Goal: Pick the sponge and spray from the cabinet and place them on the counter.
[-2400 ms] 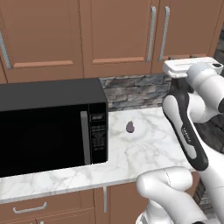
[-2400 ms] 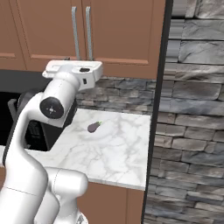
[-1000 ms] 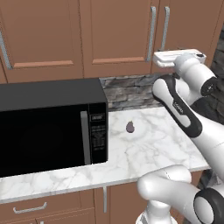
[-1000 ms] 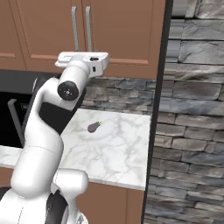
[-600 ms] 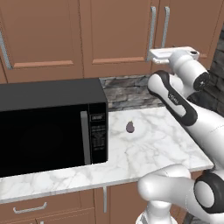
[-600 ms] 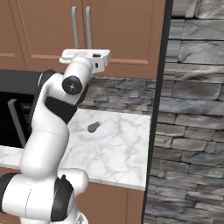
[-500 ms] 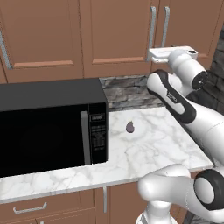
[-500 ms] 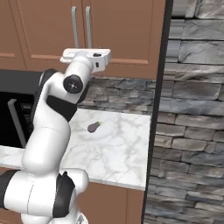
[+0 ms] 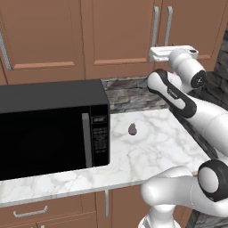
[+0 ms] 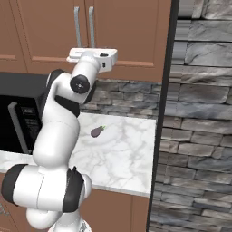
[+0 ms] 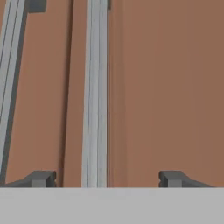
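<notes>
A home kitchen: brown wooden wall cabinet [image 9: 120,35] doors with long silver bar handles [image 9: 155,26], a black microwave [image 9: 51,127] on a white marble bench [image 9: 151,151], a grey stone backsplash [image 10: 131,97], and drawer fronts [image 9: 40,213] below.

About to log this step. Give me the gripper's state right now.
Gripper: open, holding nothing; its fingertips stand either side of the cabinet's right handle, not clamped on it.
</notes>
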Controlling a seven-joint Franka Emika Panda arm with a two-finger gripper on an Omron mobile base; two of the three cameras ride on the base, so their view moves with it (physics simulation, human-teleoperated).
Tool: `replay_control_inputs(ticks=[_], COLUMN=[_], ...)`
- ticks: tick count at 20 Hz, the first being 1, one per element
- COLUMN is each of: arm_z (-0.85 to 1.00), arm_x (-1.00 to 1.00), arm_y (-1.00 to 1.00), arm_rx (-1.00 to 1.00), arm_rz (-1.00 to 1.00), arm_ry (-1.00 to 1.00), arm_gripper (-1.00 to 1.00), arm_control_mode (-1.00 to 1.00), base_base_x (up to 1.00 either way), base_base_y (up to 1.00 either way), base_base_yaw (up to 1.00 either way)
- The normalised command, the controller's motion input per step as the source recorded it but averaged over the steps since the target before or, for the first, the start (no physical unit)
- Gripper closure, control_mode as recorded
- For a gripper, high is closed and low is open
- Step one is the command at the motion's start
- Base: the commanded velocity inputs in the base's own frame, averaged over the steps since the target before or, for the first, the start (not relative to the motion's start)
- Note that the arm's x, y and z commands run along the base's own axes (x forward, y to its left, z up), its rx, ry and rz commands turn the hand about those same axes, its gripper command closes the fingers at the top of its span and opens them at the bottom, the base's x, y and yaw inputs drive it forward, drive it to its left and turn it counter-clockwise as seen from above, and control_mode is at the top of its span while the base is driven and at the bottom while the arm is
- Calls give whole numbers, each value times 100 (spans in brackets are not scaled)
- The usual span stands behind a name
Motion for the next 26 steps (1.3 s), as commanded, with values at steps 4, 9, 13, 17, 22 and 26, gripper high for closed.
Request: replay_control_inputs(ticks=[4, 9, 13, 17, 22, 26], arm_z=[0, 0, 0, 0, -1, -7], arm_x=[40, 44, 42, 39, 38, 25], arm_y=[0, 2, -1, -10, -5, 0], arm_rx=[0, 0, 0, 3, 3, 5], arm_rz=[0, 0, 0, 7, 8, 4], arm_ry=[0, 1, 16, 34, 33, 7], arm_gripper=[-100, 100, 100, 100, 100, 100], arm_control_mode=[-100, -100, -100, -100, -100, -100], base_base_x=[0, 0, 0, 0, 0, 0], base_base_y=[0, 0, 0, 0, 0, 0], base_base_yaw=[0, 0, 0, 0, 0, 0])
